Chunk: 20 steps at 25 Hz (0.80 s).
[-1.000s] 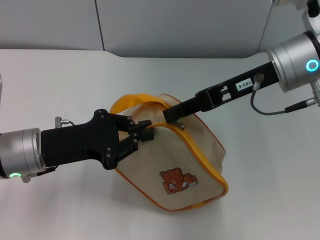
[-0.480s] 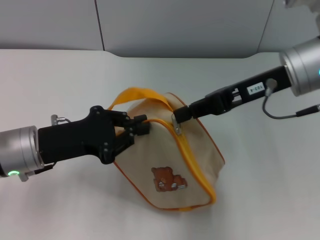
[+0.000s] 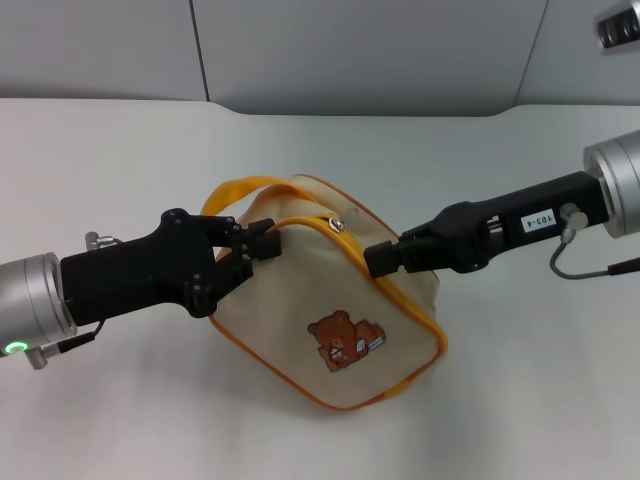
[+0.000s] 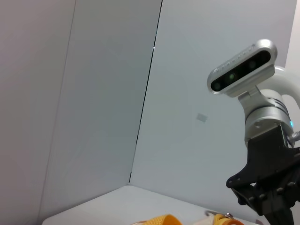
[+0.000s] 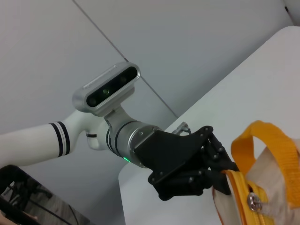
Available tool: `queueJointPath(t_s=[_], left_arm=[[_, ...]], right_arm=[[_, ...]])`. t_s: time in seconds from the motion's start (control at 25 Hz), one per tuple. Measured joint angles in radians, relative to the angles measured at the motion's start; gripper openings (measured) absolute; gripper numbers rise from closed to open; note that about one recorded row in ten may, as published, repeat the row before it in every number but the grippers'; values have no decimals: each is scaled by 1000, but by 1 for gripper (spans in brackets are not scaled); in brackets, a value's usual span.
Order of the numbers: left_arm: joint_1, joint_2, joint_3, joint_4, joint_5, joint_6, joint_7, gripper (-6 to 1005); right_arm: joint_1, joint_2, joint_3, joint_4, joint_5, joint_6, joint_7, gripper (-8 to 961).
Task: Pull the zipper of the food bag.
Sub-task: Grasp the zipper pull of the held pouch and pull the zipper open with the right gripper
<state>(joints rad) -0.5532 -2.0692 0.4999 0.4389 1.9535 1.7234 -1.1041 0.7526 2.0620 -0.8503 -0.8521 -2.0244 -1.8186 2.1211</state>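
Note:
The beige food bag (image 3: 330,310) with a bear print lies on the white table, its orange strap handle (image 3: 232,190) at the back left. The orange-yellow zipper (image 3: 420,318) curves along its top and right edge. My left gripper (image 3: 262,243) is shut on the bag's upper left edge, at the end of the track. My right gripper (image 3: 376,260) is shut on nothing, just over the zipper track at the bag's upper right. A small silver metal piece (image 3: 335,224) sits on the track between the two grippers. It also shows in the right wrist view (image 5: 253,200), beside the left gripper (image 5: 213,176).
The white table (image 3: 120,140) runs back to a grey wall panel (image 3: 350,50). The left wrist view shows the right arm's wrist camera (image 4: 241,68) and black gripper body (image 4: 272,185) close ahead. Both arms reach in across the bag's sides.
My right gripper has moved right and down along the zipper track, away from the silver piece. My left gripper has shifted left with the bag's edge, and the bag has turned.

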Motion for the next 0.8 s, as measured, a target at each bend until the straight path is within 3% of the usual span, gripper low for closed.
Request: queueJointPath(t_s=[0.24,0.44,0.6,0.8], left_arm=[[1,0,6,-1,-1,1,-7,73],[1,0,8,-2,-1,5,-2,70],[1,0,8,-2,-1,5,0,70],[-5,0,9,-2,-1,7,0,71]], right_arm=[[-22,-8,21,27,28,11,-9,21],[-38,-51,107,91,106,4,-71,73],[-12,-85,113,179,114,28,-90,114],[31,-88,52,227,108,43,-97,185]])
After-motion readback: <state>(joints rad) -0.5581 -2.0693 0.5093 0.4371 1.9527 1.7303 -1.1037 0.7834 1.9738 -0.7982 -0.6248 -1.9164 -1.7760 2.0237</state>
